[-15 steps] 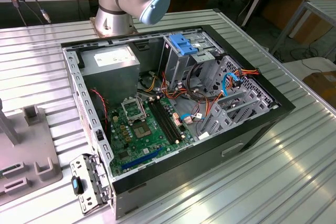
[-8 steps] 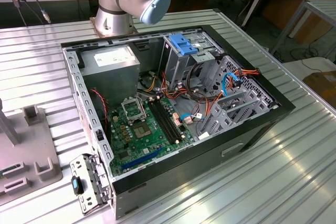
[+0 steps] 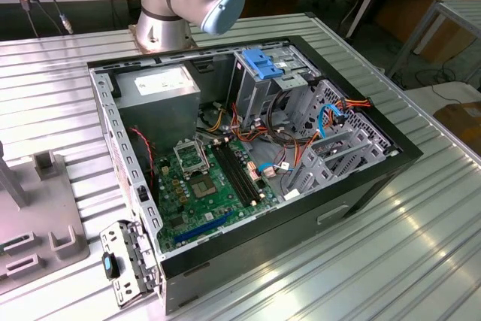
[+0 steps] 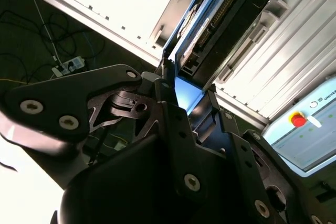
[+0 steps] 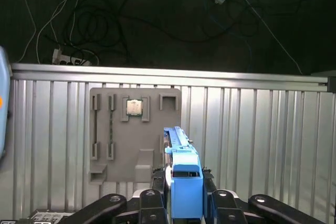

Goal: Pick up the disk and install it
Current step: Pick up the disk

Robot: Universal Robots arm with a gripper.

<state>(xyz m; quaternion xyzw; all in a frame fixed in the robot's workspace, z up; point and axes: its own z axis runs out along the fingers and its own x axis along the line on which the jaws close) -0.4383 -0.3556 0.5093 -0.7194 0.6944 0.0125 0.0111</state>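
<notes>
Both flat faces of the disk [image 5: 181,153] are gripped: the end effector [image 5: 185,195] is clamped across its thin dimension, so in the first wrist view it shows edge-on with its blue bracket uppermost. In the second wrist view the end effector [image 4: 190,97] holds one end, and the rest of the disk [image 4: 220,17] juts out past the fingertips. It looks lifted clear, over the ribbed tabletop [image 5: 273,129] and the grey plate [image 5: 113,150] that carries a chip [image 5: 134,107]. Pickup appears done, so the step in hand is probably the carry to the case [image 3: 353,186].

Most of the disk overhangs the grip, so any bump at its far end would lever it between the pads. Firm clamping and slow, smooth travel seem wise. The exterior view shows the cage [image 3: 255,92] with its blue latch [image 3: 261,62] at the far side of the case, beside the power supply [image 3: 158,92]. Orange and red cables [image 3: 301,140] lie loose just beside it over the board [image 3: 203,186]. The safest approach is probably high over the case wall, with the disk's long edges already lined up with the cage rails. The bracket should be kept off the wires, which could snag or drag it askew. Whether the slot is free cannot be told from this angle.
</notes>
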